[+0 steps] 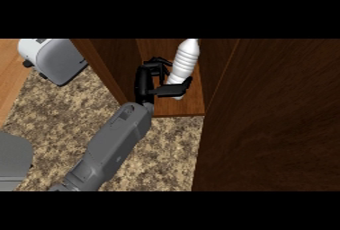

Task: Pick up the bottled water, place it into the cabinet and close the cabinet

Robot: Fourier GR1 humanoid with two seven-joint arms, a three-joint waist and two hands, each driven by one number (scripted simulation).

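Bottled water (185,60) is inside the cabinet (179,108), standing on the shelf floor, tilted a bit, cap end toward the back. Nearest me: grey forearm (109,150) comes up from the lower edge across the speckled granite counter (60,117). Can't tell from here which arm it is; I take it for the left. Its black hand (147,81) is at the cabinet mouth, thumb and fingers curled round the bottle's lower half, so it's holding the bottle. Cabinet door (272,117) is swung open, dark wood, filling the right side. Far left on the counter: white and grey toaster (53,58). Grey block at the left edge, low down, can't tell what it is. Other hand not visible.
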